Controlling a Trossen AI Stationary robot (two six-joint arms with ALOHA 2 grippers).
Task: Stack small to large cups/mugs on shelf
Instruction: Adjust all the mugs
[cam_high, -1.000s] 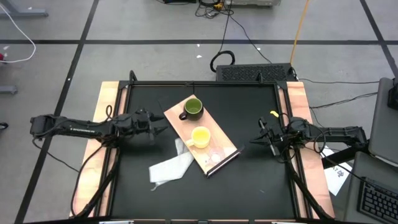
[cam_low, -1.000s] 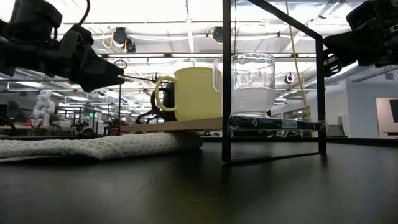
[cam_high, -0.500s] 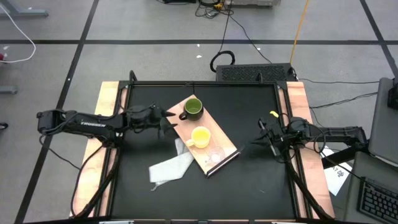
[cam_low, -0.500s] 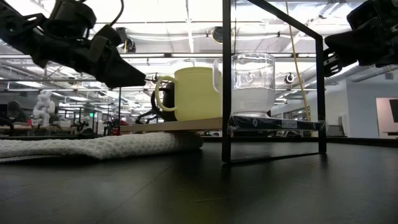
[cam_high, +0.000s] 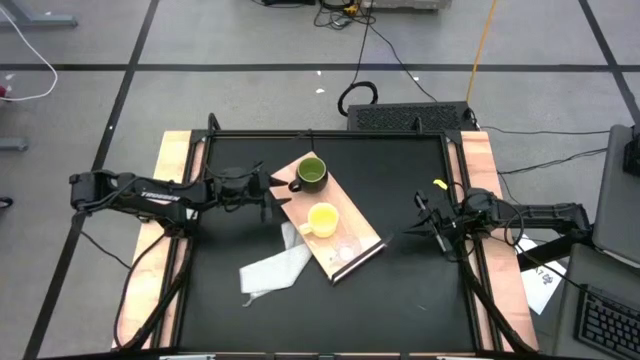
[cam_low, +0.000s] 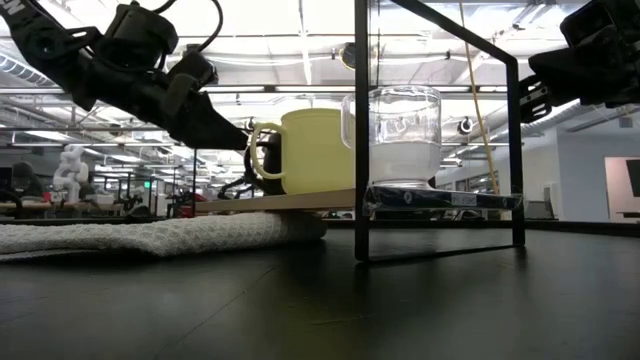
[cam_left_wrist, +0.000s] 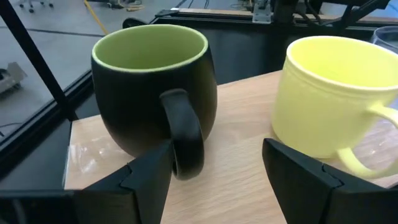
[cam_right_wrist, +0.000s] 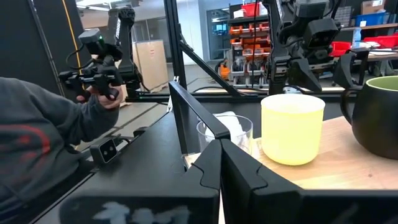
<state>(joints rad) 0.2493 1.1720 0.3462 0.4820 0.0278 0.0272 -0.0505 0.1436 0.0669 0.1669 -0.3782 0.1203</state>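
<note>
The light-wood shelf (cam_high: 325, 215) lies slantwise in the table's middle. On it stand the dark olive-green mug (cam_high: 311, 174), the yellow mug (cam_high: 322, 219) and the clear cup (cam_high: 347, 248), each on its base. My left gripper (cam_high: 276, 196) is open, just left of the green mug. In the left wrist view (cam_left_wrist: 217, 158) its fingers point at the gap between the green mug (cam_left_wrist: 152, 87) and the yellow mug (cam_left_wrist: 333, 93). My right gripper (cam_high: 424, 228) is shut and empty near the table's right edge. My left gripper comes slanting down from the table's left. One finger (cam_left_wrist: 149, 177) stands right beside the green mug's handle (cam_left_wrist: 186, 140); whether it touches the handle, I cannot tell. The mug stands upright on the shelf.
A white cloth (cam_high: 275, 265) lies beside the shelf's near left side, partly under it. A black metal frame (cam_low: 362, 130) rims the table. A person's grey sleeve (cam_right_wrist: 37, 149) shows beyond the table in the right wrist view.
My left gripper has gone toward the table's right, up to the green mug on the shelf, and its fingers now slant down. The mugs and the cup have stayed where they were.
</note>
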